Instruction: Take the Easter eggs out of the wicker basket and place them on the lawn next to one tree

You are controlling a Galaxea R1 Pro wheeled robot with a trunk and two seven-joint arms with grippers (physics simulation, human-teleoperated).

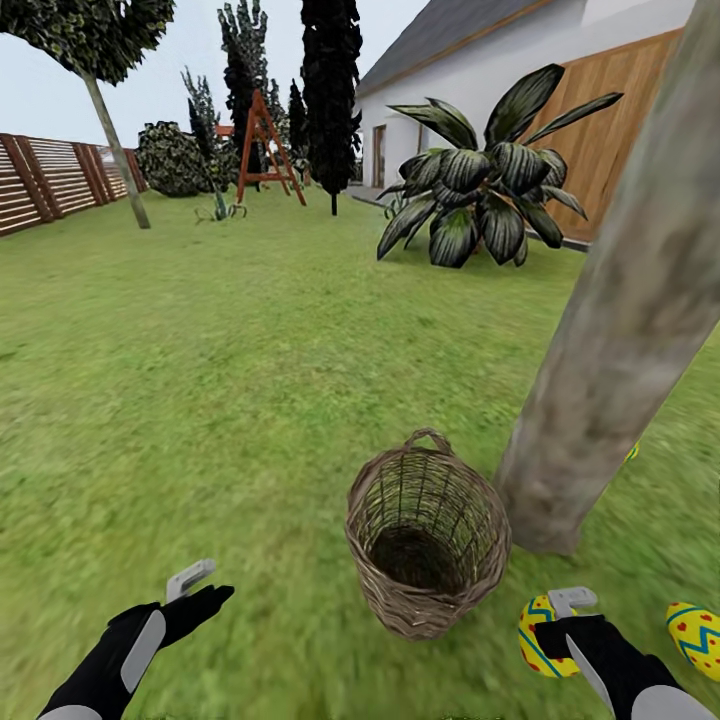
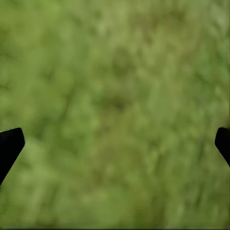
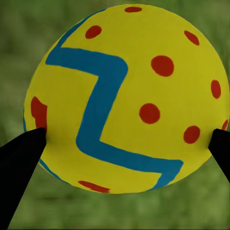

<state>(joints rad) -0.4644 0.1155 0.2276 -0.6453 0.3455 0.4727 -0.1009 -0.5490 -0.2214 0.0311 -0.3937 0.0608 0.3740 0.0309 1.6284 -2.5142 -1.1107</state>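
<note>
From the head cam, my right gripper (image 1: 560,625) has an egg (image 1: 540,640) just right of the basket (image 1: 428,535), near the tree trunk (image 1: 620,330); another egg (image 1: 695,638) lies on the grass (image 1: 200,380) beside it. Left wrist cam: fingers (image 2: 9,146) spread wide, nothing held. Right wrist cam: both fingertips (image 3: 24,163) pinch the egg's (image 3: 127,98) sides.

Woven wicker basket (image 1: 428,535), rough; egg (image 3: 127,96) smooth, matt painted; tree (image 1: 620,320) bark mottled, coarse; lawn (image 1: 200,380) grassy.
</note>
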